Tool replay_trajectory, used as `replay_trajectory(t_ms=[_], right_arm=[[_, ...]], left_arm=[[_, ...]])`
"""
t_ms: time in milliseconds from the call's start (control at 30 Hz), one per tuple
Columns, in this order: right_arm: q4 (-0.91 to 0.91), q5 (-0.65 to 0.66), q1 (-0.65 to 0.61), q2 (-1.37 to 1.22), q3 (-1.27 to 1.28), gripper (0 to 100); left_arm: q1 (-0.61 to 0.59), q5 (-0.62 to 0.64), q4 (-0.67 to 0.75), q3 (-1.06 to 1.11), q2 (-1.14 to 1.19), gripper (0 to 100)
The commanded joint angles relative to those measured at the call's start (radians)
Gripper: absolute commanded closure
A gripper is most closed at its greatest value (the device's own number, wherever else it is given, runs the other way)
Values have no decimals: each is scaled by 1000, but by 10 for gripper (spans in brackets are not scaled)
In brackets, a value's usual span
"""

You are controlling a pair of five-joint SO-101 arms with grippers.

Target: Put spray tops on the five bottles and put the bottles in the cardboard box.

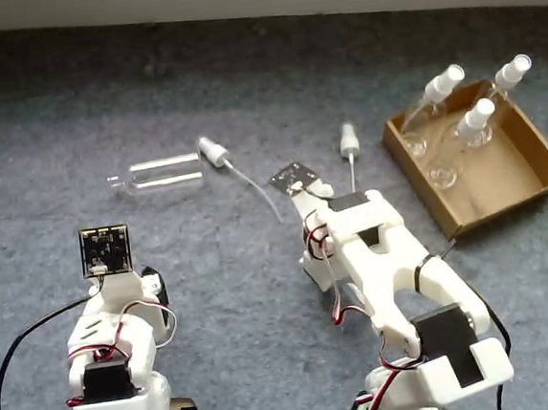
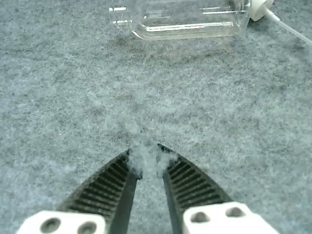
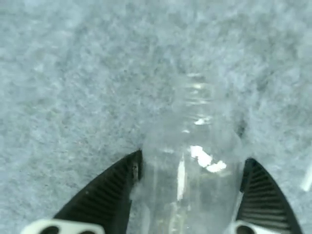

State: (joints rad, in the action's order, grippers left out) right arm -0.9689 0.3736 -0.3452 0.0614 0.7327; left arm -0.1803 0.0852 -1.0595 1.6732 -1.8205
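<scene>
Jaws of the right gripper [image 3: 192,165] stand wide apart, around a clear uncapped bottle [image 3: 195,195] that fills the gap between them. Its threaded neck points away from the wrist, out over the grey carpet [image 3: 73,73].

The left gripper [image 2: 146,151] is low over the carpet with its ribbed fingers [image 2: 109,180] nearly together, only a thin slit between the tips, and nothing between them. Ahead of it, well apart, a second clear bottle [image 2: 185,19] lies on its side across the line of the fingers, open and without a top. A white spray top [image 2: 261,7] lies just beside that bottle's base end, its thin tube trailing off over the carpet.

In the high view the left arm [image 1: 113,344] is at the near left and the right arm [image 1: 374,254] stretches up the middle of the carpet. The lying bottle [image 1: 164,171] and the spray top [image 1: 214,153] beside it are beyond the left arm. Another spray top [image 1: 348,141] lies just past the right arm's tip, its tube pointing back toward the arm. The cardboard box [image 1: 516,169] sits to the far right, set at an angle. Three bottles with spray tops [image 1: 478,118] lie inside it, and two of their white heads stick out over its far rim.
</scene>
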Motion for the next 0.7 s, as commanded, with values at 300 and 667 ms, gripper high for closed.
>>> replay_trajectory(t_ms=[300, 667], right_arm=[[15, 6, 2, 13, -36, 682], [15, 6, -8, 13, -47, 684]], left_arm=[[-4, -8, -2, 21, -4, 995], [-4, -8, -2, 21, -4, 995]])
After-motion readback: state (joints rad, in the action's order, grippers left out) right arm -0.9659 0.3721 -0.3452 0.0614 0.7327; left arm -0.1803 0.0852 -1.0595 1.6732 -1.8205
